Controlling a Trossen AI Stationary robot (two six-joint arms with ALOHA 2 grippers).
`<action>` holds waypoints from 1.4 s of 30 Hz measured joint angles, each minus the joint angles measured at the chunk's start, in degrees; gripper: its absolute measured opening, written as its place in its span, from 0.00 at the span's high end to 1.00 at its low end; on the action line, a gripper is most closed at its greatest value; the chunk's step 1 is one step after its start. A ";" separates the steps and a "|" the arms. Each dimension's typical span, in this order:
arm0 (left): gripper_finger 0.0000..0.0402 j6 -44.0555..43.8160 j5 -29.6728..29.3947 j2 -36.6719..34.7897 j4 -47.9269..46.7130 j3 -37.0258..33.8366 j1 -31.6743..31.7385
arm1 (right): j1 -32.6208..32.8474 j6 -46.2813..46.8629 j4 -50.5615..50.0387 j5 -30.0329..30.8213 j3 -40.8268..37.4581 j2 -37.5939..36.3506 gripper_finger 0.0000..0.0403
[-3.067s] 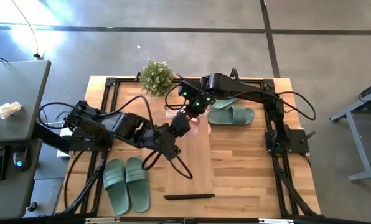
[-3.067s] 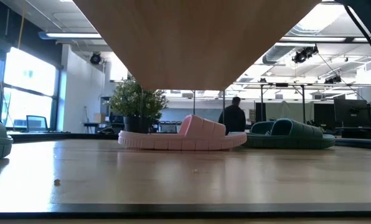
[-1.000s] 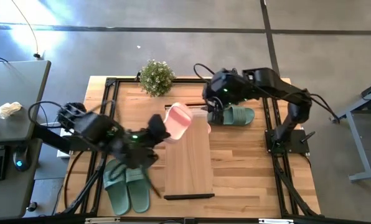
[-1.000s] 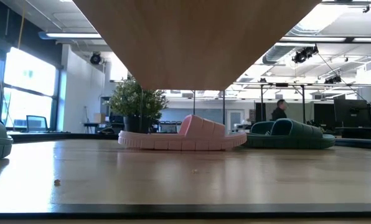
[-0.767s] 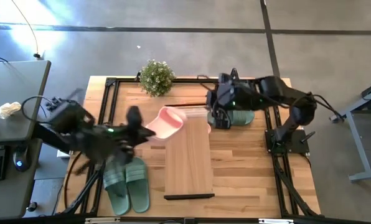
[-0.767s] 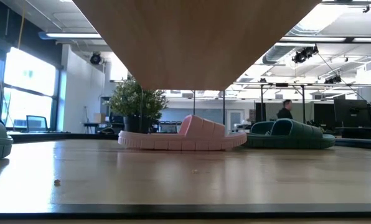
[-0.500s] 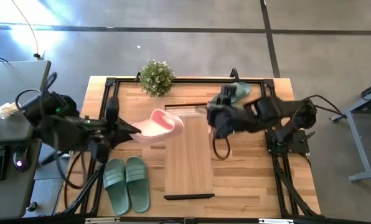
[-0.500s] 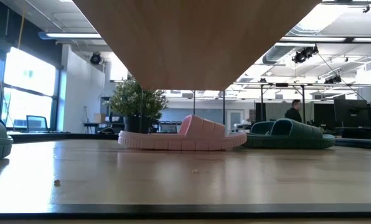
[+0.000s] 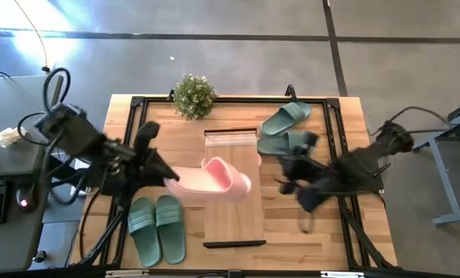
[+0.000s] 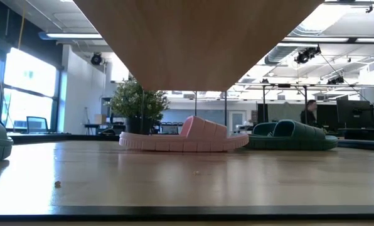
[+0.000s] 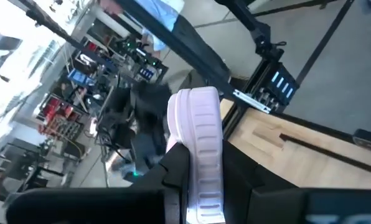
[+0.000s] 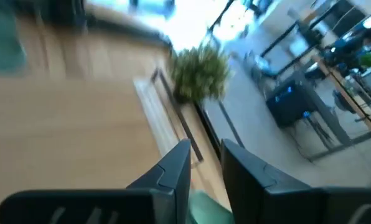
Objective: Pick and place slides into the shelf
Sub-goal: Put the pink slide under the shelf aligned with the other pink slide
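I see grey concrete floor [image 9: 214,54] around the wooden surface [image 9: 292,232], a grey desk [image 9: 18,116] alongside, bright windows [image 10: 24,88], ceiling lights [image 10: 68,36], and a person [image 10: 309,113] far back.

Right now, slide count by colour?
Green slides: 4, a pair by the left arm, two on the right side.
Pink slides: 2, one in the left gripper, one under the shelf.
Total: 6

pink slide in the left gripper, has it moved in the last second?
Yes. In the high view the pink slide, held by the left gripper, has gone from near the shelf's plant-side end to farther along the plank, away from the plant.
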 joint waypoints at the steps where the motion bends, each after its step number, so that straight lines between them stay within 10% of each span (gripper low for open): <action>1: 0.89 0.42 2.98 0.11 0.72 -0.24 1.62 | 2.02 2.00 1.76 2.29 -2.31 -1.91 0.80; 12: 0.90 3.55 37.77 0.56 28.16 -18.99 20.31 | 15.21 8.56 17.32 8.10 -19.16 -12.13 0.80; 32: 0.90 -0.68 57.32 -2.53 31.97 -28.20 42.72 | 25.97 34.89 -8.89 10.78 -16.80 -14.50 0.80; 42: 0.90 2.90 59.38 -3.12 33.91 -30.45 42.62 | 20.85 21.18 4.65 13.90 -16.76 -12.40 0.50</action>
